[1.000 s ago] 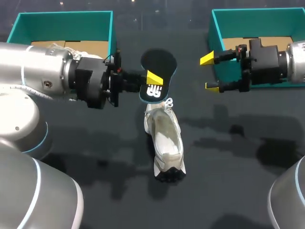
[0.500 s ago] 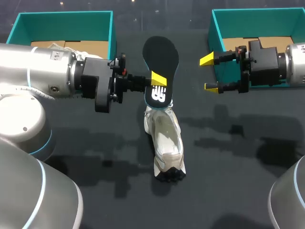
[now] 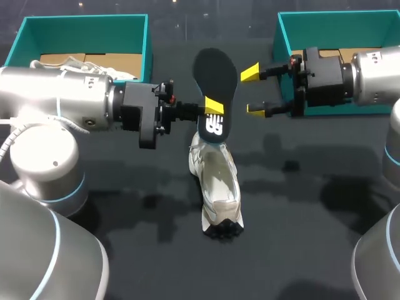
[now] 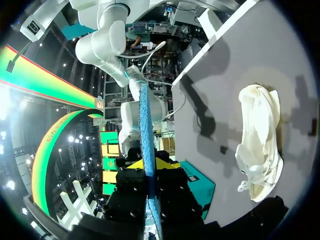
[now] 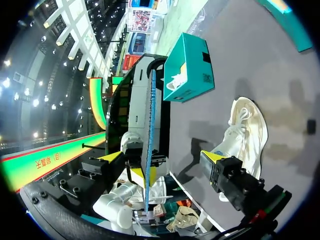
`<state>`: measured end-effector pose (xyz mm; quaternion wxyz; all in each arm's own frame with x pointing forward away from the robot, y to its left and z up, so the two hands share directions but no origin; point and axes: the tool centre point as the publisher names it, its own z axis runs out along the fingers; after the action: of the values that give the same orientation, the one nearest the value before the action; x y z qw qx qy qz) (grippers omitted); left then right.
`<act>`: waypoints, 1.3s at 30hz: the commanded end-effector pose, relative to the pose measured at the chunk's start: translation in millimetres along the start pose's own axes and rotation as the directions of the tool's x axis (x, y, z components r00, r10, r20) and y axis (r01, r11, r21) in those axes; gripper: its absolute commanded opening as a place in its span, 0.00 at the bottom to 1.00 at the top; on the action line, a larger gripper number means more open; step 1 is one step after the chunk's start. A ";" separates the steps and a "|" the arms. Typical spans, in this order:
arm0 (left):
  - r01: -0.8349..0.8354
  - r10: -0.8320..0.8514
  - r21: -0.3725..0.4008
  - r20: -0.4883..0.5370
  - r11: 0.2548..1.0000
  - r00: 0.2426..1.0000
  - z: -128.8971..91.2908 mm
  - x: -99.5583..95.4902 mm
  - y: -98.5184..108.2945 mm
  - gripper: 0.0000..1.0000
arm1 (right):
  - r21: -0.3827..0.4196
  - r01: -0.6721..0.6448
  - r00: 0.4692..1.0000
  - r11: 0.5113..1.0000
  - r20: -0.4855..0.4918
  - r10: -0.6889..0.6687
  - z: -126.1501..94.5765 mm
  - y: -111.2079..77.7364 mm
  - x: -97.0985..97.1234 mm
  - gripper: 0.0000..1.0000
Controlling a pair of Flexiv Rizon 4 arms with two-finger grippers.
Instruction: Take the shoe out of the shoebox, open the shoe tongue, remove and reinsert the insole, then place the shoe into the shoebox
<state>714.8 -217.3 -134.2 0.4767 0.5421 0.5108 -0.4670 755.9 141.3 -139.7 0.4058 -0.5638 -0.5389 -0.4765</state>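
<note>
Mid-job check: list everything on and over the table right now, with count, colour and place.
insole: one, black, held flat over the shoe's toe end
shoe: one, white with a dark sole, lying mid-table
left shoebox: one, teal, far left corner, brown card inside
white item: one, perhaps a second shoe, in the left shoebox, partly hidden by my arm
right shoebox: one, teal, far right corner, brown card inside
table: one, black
left gripper: shut on the insole
right gripper: open, just beside the insole, apart from it
</note>
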 end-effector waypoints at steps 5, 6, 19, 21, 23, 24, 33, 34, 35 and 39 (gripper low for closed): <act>-0.036 0.036 -0.003 0.008 0.999 0.999 14.7 10.5 4.5 0.00 | 0.040 -0.014 0.997 0.999 -0.079 0.017 28.2 5.0 -9.4 1.00; -0.037 0.037 -0.004 0.006 0.999 0.999 14.8 11.3 3.9 0.00 | 0.043 -0.018 0.996 0.999 -0.085 0.022 29.9 4.7 -9.7 0.99; -0.056 0.057 -0.050 0.006 0.997 0.998 15.4 19.2 2.2 0.00 | 0.050 -0.074 0.990 0.996 -0.120 0.079 32.9 0.0 -13.8 0.46; -0.055 0.055 -0.057 0.004 0.997 0.998 15.9 20.5 1.4 0.00 | 0.051 -0.074 0.989 0.996 -0.122 0.080 33.2 -0.8 -12.8 0.41; -0.049 0.049 -0.065 0.002 0.997 0.999 16.1 21.8 1.1 0.00 | 0.054 -0.071 0.990 0.996 -0.121 0.077 34.2 -1.8 -11.3 0.40; -0.046 0.046 -0.069 0.000 0.997 0.999 16.2 22.5 1.1 0.00 | 0.054 -0.067 0.990 0.996 -0.121 0.073 34.4 -2.5 -10.7 0.40; -0.023 0.023 -0.087 0.003 0.996 1.000 17.6 25.0 0.2 0.00 | 0.050 -0.051 0.990 0.997 -0.129 0.057 36.1 -6.5 -9.5 0.38; -0.022 0.022 -0.088 0.003 0.996 1.000 18.0 25.1 0.2 0.00 | 0.051 -0.049 0.990 0.997 -0.130 0.055 36.5 -6.7 -9.6 0.35; -0.021 0.022 -0.089 0.003 0.996 1.000 18.4 25.1 0.2 0.00 | 0.054 -0.045 0.990 0.998 -0.133 0.052 37.0 -6.9 -9.7 0.31; -0.021 0.021 -0.095 0.002 0.995 1.000 19.7 25.1 0.4 0.00 | 0.059 -0.039 0.990 0.998 -0.136 0.047 38.4 -8.0 -9.6 0.22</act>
<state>717.2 -232.1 -160.4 0.5057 0.5243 0.5251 -0.4400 751.3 174.8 -156.3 0.4675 -0.5294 -0.5101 -0.4909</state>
